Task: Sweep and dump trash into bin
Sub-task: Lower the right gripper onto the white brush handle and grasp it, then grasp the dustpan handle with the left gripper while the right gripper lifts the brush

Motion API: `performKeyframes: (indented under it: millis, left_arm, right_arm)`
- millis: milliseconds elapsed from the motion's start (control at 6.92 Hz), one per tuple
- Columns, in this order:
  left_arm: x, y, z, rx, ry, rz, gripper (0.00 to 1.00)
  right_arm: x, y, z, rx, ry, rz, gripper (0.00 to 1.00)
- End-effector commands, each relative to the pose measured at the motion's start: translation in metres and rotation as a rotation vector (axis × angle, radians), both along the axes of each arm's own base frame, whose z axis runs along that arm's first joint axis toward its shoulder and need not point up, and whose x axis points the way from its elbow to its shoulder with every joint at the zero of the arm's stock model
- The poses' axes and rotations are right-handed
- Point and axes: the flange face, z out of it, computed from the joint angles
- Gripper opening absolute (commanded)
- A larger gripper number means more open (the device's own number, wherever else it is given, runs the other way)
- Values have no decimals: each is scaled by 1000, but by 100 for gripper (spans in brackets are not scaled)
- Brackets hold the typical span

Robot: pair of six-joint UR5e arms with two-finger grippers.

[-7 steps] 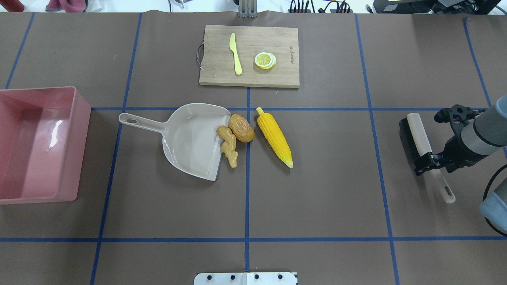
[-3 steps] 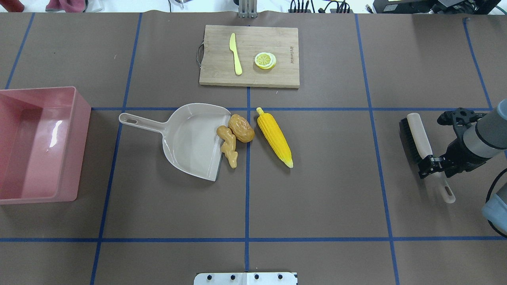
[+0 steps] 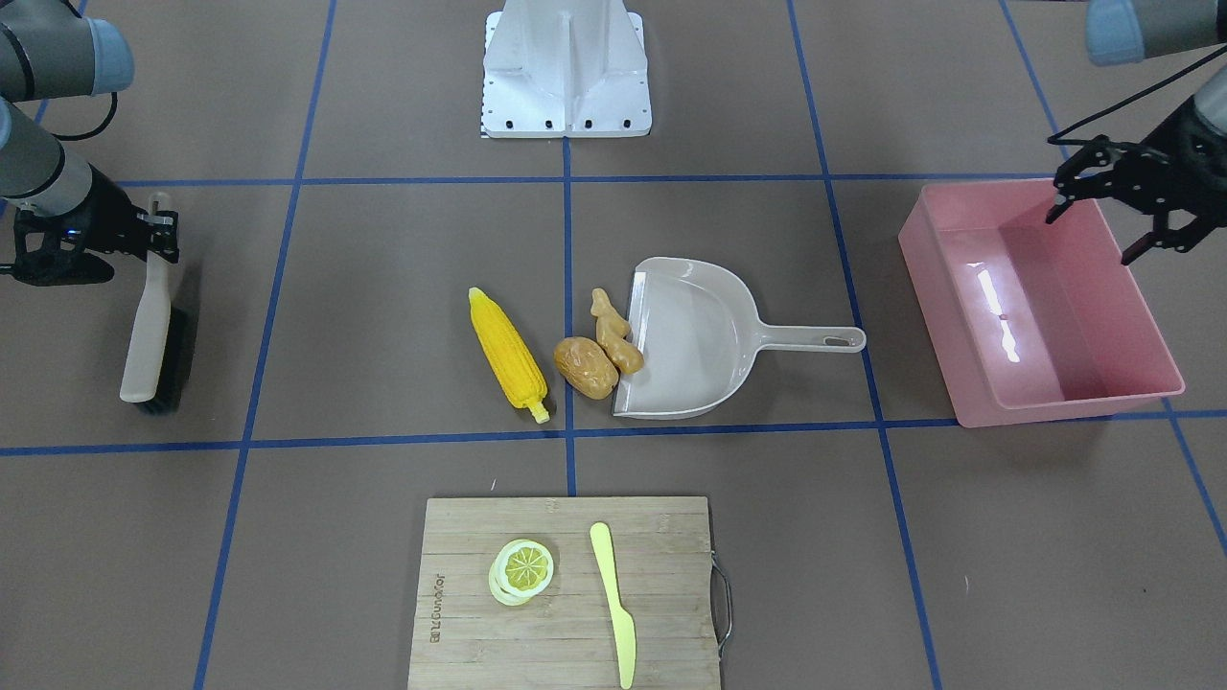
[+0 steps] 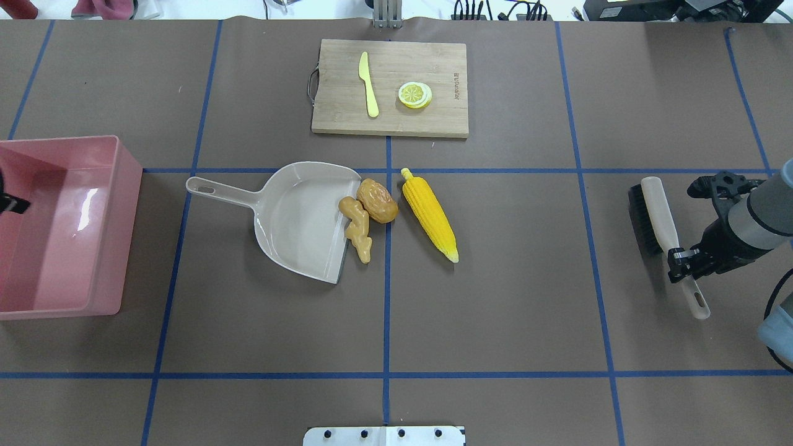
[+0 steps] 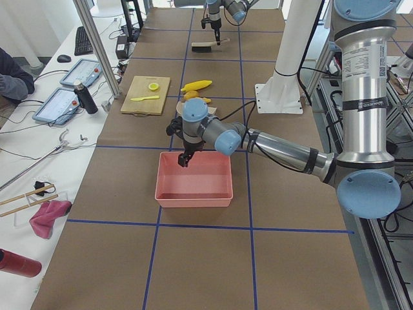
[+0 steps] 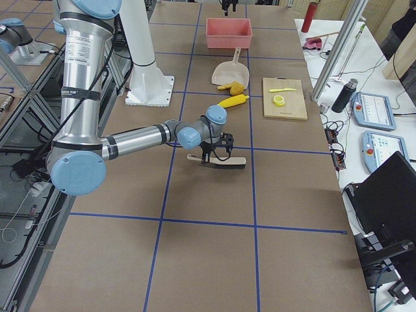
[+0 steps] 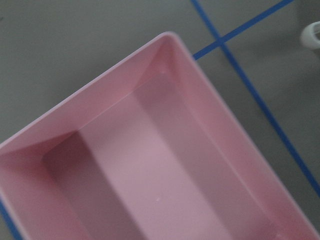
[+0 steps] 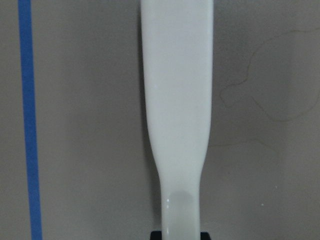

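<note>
Brown paper table (image 4: pixel 495 297), blue tape squares. Your right gripper (image 4: pixel 678 263) is pinching the brush (image 4: pixel 658 214) by the narrow end of its pale handle, out at the right end. Your left gripper (image 3: pixel 1087 240) hangs over the pink bin (image 4: pixel 129 217), fingers spread wide, holding nothing. Mid-table, the ginger root (image 4: pixel 358 228) and the potato (image 4: pixel 376 200) sit at the dustpan (image 4: pixel 297 217) lip. The corn cob (image 4: pixel 429 214) lies just beside the potato. All three are well apart from the bin.
</note>
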Motion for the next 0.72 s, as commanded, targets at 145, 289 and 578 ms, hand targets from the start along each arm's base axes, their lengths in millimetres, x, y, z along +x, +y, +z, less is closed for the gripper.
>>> performKeyframes:
  millis: [145,289,578]
  left_arm:
    - [120,-11,-99,76,41,192,99]
    - [128,-20,-115,55,29,195,99]
    - [150,-46,-143,94,38,192,99]
  right_arm:
    - [19,2,-40,10,-25,16,0]
    - [25,-2,-60,5,-13,21,0]
    - [1,-30,-132,45,3,30,0]
